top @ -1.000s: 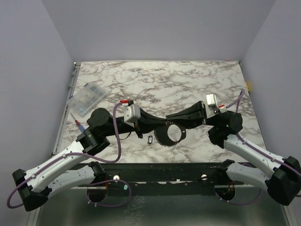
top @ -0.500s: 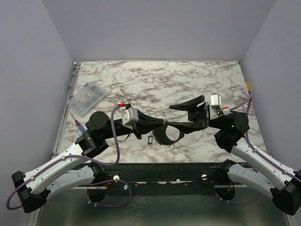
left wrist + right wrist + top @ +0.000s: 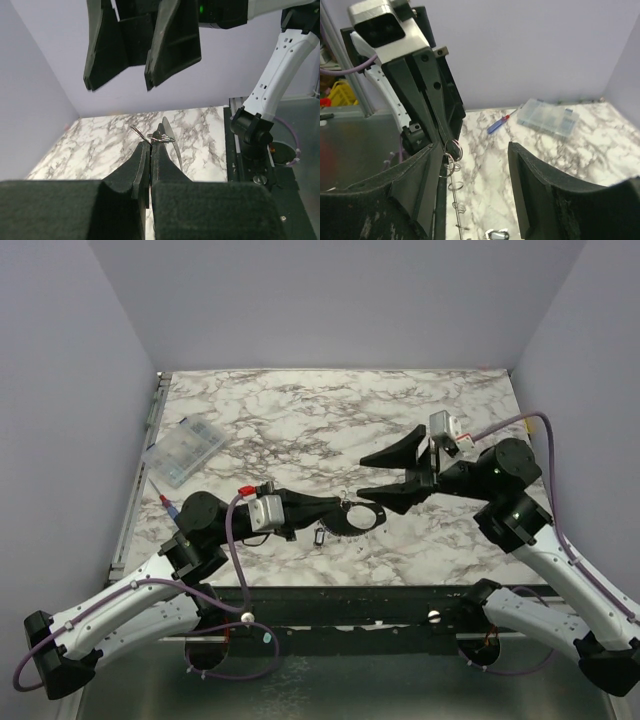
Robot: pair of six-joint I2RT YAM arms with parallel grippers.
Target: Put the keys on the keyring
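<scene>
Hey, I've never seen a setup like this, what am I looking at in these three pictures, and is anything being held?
Two robot arms are bolted at the near edge of a marble-patterned table. One picture looks down from above; the other two come from a camera on each wrist. The left arm's fingers are shut on the keyring. The right arm's fingers stand open, holding nothing. On the table lie a tiny dark key, a clear plastic box and a screwdriver.
</scene>
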